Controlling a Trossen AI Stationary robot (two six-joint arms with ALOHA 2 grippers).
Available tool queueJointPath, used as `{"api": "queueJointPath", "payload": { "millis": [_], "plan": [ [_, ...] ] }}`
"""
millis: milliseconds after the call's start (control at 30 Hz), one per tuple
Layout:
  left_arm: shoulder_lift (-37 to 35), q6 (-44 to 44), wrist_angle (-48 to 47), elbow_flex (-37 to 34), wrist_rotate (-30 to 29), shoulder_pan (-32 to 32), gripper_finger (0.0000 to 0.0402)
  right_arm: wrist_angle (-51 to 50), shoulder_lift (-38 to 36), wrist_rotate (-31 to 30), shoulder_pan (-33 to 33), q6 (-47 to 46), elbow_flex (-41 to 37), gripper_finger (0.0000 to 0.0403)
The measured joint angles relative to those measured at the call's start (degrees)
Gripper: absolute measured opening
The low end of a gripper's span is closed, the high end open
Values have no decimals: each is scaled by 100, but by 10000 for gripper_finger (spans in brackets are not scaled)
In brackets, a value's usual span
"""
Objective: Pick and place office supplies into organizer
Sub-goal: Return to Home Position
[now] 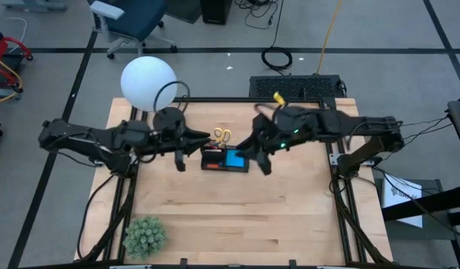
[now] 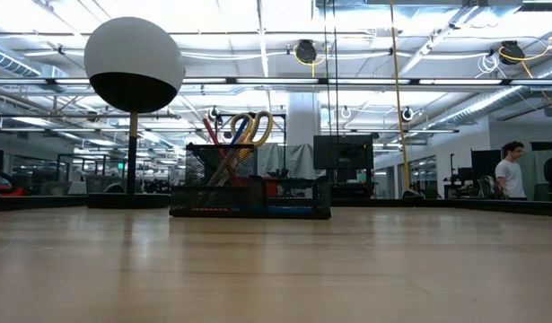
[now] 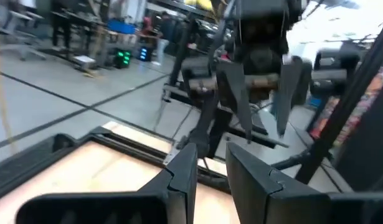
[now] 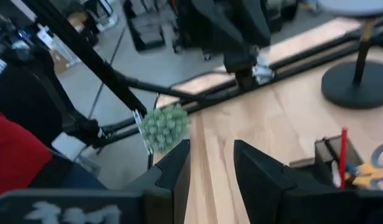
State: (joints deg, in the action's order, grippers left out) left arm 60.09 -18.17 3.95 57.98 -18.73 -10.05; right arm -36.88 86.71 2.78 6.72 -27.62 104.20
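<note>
L gripper (image 1: 181,162), R gripper (image 1: 260,161) flanking organizer (image 1: 212,166), lamp (image 1: 148,82) behind, plant (image 1: 144,235) apart

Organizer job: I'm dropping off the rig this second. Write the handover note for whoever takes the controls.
Left pincer: open, empty, above the table beside the organizer, on the left arm's side.
Right pincer: open, empty, beside the organizer on the opposite side.
Scissors and a red pen stand in the tall compartment; the blue note pad lies in the low one.
Done: the high view shows no supplies loose on the table.
Left: bring both arms home.
</note>
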Motion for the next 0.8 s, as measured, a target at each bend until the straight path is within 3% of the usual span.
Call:
{"api": "queueJointPath", "payload": {
  "millis": [133, 400, 633, 800],
  "plan": [
    [134, 51, 360, -2, 633, 420, 81, 16, -285, 4, -178, 131, 0, 110],
    [-650, 548, 136, 0, 331, 474, 81, 75, -896, -1, -529, 286, -333, 110],
    [-1487, 658, -1095, 1, -396, 200, 81, 1688, -2256, 3, -671, 70, -2325, 114],
    [-1646, 793, -1238, -19, -589, 7, 81, 3062, -3400, 5, -671, -17, -3880, 110]
  ]
}}
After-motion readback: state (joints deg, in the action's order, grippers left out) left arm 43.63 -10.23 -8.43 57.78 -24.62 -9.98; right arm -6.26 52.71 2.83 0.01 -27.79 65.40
